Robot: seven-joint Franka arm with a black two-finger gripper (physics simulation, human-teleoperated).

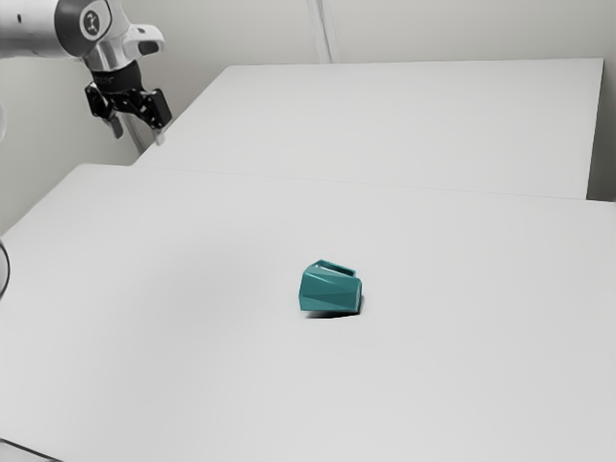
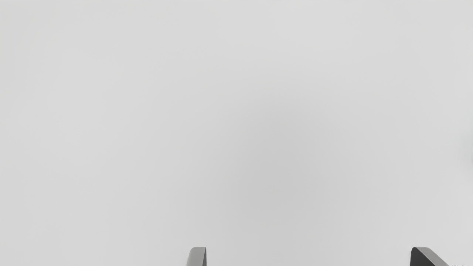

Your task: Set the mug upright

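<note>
In the exterior view, a teal faceted mug [image 1: 330, 291] is seen lying on its side on the white tabletop [image 1: 192, 385], with its handle [image 1: 337, 267] turned upward (which end is the mouth cannot be told from this angle). A dark strip of shadow is cast along its underside. The white robot arm [image 1: 34, 29] is brought in from the exterior view's upper left, and its black two-finger gripper [image 1: 138, 136] is held up with the fingertips pointed downward, well apart from the mug. Relative to the gripper, the mug is placed lower down and well over toward the exterior view's right. Behind the tabletop, a second white surface [image 1: 385, 125] can be made out, and a thin dark cable [image 1: 31, 450] is caught at the lower left corner.

In the wrist view, the spacing of the gripper [image 2: 308, 248] is given more plainly: the two fingers [image 2: 197, 256] are spread wide, and pale tabletop is seen between them. A soft, blurred shadow [image 2: 281, 177] is spread over that surface ahead of the fingertips. At the margin, out past one finger's side, a very faint greenish tint is picked up (too vague to be named).
</note>
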